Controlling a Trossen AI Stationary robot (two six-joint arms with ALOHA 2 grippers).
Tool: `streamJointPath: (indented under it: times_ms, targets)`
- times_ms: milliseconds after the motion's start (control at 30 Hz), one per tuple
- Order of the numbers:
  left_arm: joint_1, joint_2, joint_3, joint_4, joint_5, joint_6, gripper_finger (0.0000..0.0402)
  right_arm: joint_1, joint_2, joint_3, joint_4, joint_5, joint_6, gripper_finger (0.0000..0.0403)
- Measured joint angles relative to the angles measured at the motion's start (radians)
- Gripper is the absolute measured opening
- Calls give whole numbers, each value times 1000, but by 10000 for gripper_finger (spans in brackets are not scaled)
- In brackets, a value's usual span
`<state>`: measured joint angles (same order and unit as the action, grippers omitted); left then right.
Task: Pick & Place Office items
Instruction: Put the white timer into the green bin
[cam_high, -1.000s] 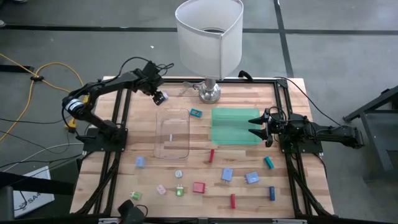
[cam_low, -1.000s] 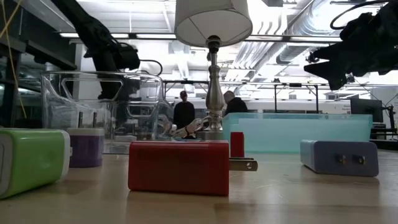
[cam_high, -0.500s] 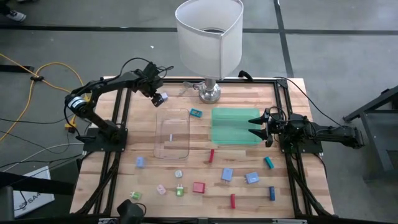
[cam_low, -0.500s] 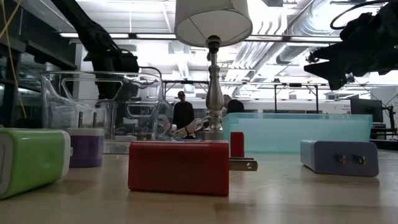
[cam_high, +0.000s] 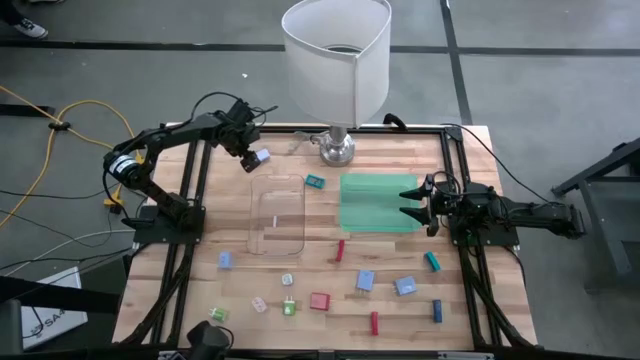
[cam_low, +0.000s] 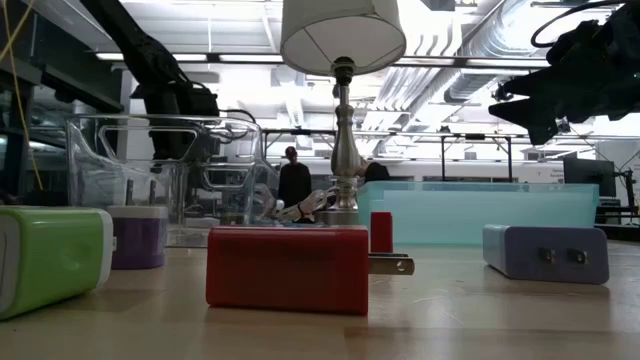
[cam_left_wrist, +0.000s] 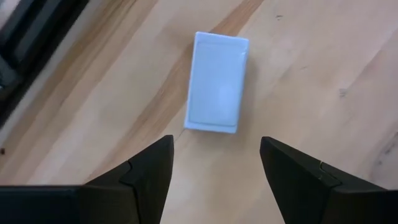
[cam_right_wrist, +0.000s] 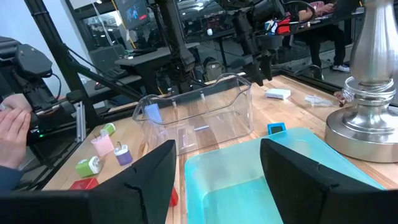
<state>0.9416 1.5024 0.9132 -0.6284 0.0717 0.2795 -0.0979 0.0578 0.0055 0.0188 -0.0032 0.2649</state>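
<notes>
1. Far left, the left hand (cam_high: 247, 160) hangs over the back of the wooden tabletop (cam_high: 470, 310), fingers spread and gripping nothing.
2. Directly below it on the bare wood lies a pale blue rectangular block (cam_left_wrist: 217, 83), clear of both fingertips, just behind the clear plastic rectangular tray (cam_high: 277, 215).
3. The clear tray stands left of centre; a small teal square piece (cam_high: 316, 182) lies between it and the flat green translucent tray (cam_high: 378, 203).
4. Behind the trays stands a silver-based lamp with a white shade (cam_high: 337, 62).
5. Across the front, the office items are scattered loose: a pale blue block (cam_high: 225, 260), a green plug block (cam_high: 289, 308), a red rectangular block (cam_high: 320, 301), a short red stick (cam_high: 340, 250), two blue blocks (cam_high: 366, 281) and a teal stick (cam_high: 432, 261).
6. On the right, the right hand (cam_high: 412, 203) hovers at the green tray's right edge, fingers parted and empty.
7. In the room beyond, a person (cam_low: 294, 180) is standing.
</notes>
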Motion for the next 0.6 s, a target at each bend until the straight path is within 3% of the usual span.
streamJointPath:
  times_ms: [600]
  targets:
    - [-73,0,0,8,-86,-17,234,0,0,0,0,0,0,221]
